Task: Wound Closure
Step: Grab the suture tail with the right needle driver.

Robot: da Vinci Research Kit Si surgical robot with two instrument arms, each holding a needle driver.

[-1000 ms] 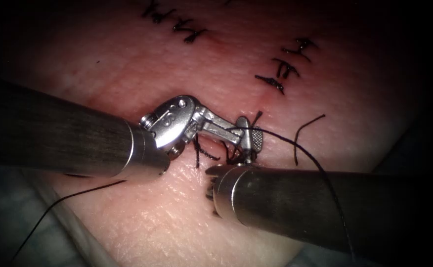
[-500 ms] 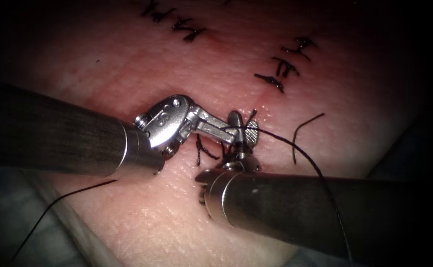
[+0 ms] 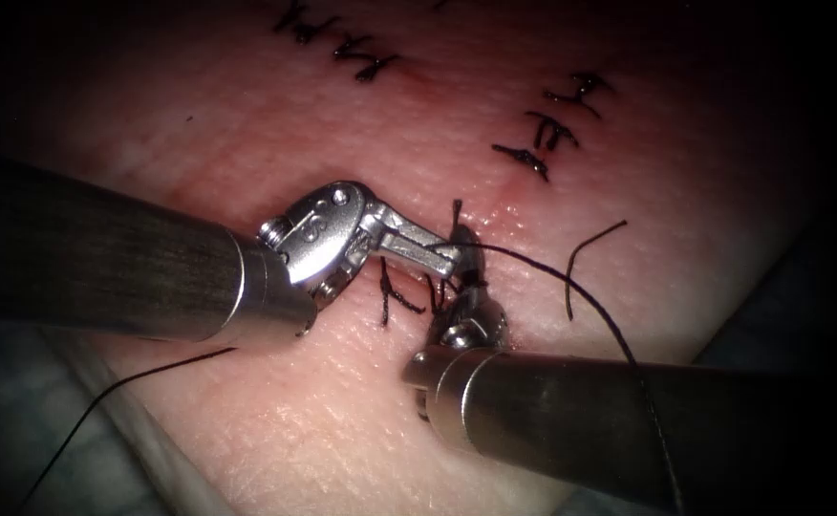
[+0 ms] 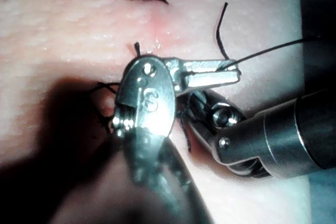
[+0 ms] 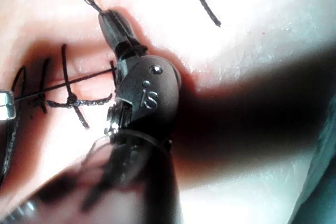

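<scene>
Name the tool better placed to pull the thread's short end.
Right, probably: the right tool is shut on the short end, while the left tool is shut on the long thread.

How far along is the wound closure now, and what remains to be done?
Done: tied stitches sit on the tissue, and another knotted one is beside the tools. In hand: the left tool is shut on the long thread; the right tool is shut on a short thread end. Left, probably: this thread is uncut.
</scene>
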